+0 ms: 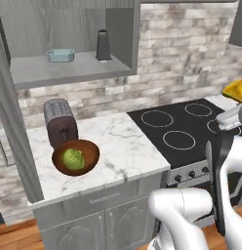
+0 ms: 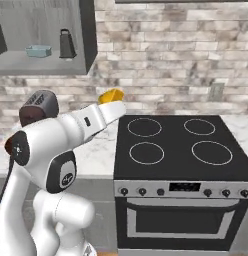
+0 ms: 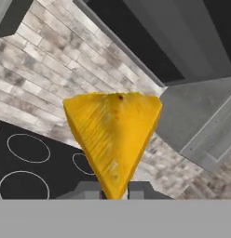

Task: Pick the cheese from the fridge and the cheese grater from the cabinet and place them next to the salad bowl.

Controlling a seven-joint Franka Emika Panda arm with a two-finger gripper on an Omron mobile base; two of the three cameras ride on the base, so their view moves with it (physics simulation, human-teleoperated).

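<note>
Yellow-orange triangular cheese (image 3: 112, 139) wedge, streaky face, clenched in claw (image 3: 114, 189) w/ dark fingertips, above smooth black stovetop (image 3: 24, 162).

No readable text, labels, brands or numbers appear anywhere; the black oven's (image 2: 181, 200) small display panel is too blurred to read.

Even, flat rendered light across all views, no glare. Soft shadow sits under the cabinet (image 1: 69, 68) shelf and beside the toaster (image 1: 60, 122). Textures look slightly soft, the cheese (image 3: 112, 135) close-up blurry; no edge distortion.
</note>
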